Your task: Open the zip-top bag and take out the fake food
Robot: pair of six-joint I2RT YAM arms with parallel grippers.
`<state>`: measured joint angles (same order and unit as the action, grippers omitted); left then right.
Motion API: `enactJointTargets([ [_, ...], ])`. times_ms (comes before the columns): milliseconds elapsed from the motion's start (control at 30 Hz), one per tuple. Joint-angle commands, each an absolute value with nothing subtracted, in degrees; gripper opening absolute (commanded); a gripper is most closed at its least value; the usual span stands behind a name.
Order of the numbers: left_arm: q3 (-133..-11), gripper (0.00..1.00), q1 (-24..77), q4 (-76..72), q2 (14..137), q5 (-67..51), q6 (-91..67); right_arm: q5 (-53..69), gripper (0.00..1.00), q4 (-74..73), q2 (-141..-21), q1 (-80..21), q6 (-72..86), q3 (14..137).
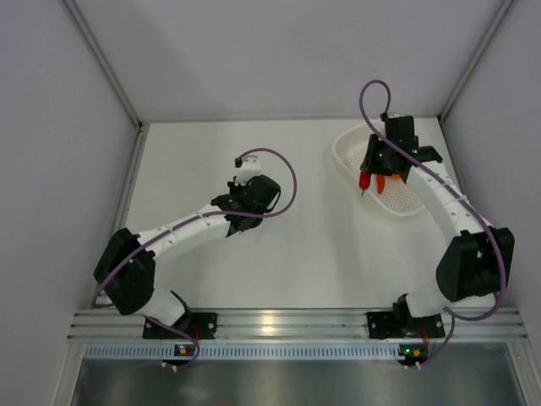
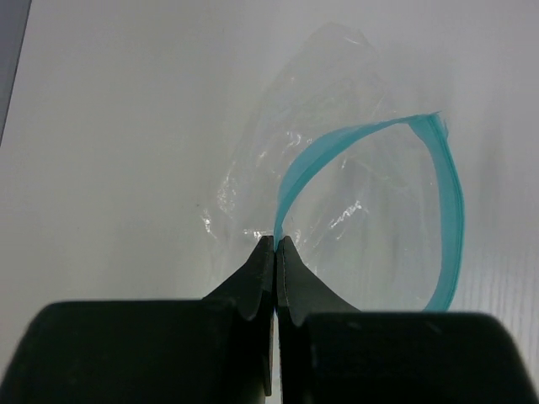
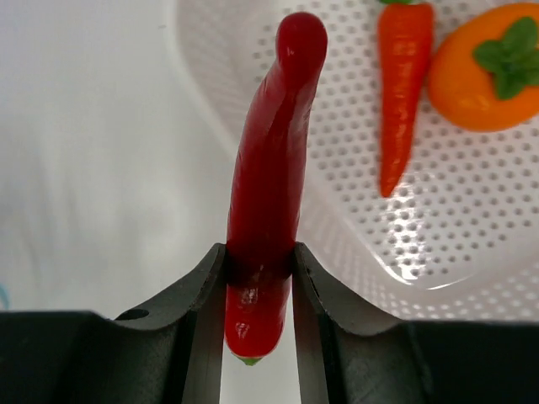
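Observation:
The zip-top bag is a clear crinkly pouch hanging above the white table, and its light blue zip strip gapes in a wide loop. My left gripper is shut on the near end of that strip. In the right wrist view my right gripper is shut on the red chili pepper, gripping it near its stem end above the left rim of the white perforated basket. An orange carrot and a round orange with a green top lie inside the basket. Seen from above, the right gripper hangs over the basket's left side.
The basket stands at the back right near the side wall. The left arm reaches to the table's middle. Grey walls enclose the table on three sides, and a metal rail runs along the near edge.

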<state>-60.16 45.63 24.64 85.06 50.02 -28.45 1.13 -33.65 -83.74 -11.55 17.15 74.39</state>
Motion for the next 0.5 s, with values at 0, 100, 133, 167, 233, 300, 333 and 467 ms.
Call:
enactJointTargets([
  [0, -63.8, 0.0, 43.86, 28.74, 86.83, 48.43, -29.44, -10.54, 0.0, -37.18, -89.98, -7.04, 12.57, 79.97],
  [100, -66.52, 0.0, 42.72, 31.62, 89.55, 48.34, -29.71, -13.44, 0.0, -36.91, -96.14, -5.8, 9.95, 84.35],
  [133, -67.14, 0.0, 42.54, 32.42, 90.17, 48.86, -29.71, -14.84, 0.01, -36.83, -98.94, -5.63, 9.15, 85.51],
  [167, -67.76, 0.0, 42.54, 32.95, 91.57, 49.56, -29.45, -15.11, 0.01, -36.74, -100.36, -5.54, 6.97, 87.78],
  [233, -69.34, 0.0, 42.02, 34.62, 92.89, 50.01, -29.36, -13.81, 0.03, -37.26, -104.74, -5.62, 4.84, 90.51],
  [300, -70.48, 0.0, 41.49, 35.24, 94.74, 49.13, -29.09, -12.57, 0.05, -39.28, -107.48, -5.63, 2.82, 94.82],
  [333, -70.75, 0.0, 40.88, 35.42, 95.27, 48.78, -29.0, -11.35, 0.06, -39.9, -109.84, -5.63, 2.2, 96.14],
  [467, -71.72, 0.0, 39.29, 35.51, 98.34, 47.55, -28.65, -7.04, 0.21, -40.87, -113.37, -5.71, 0.7, 100.97],
])
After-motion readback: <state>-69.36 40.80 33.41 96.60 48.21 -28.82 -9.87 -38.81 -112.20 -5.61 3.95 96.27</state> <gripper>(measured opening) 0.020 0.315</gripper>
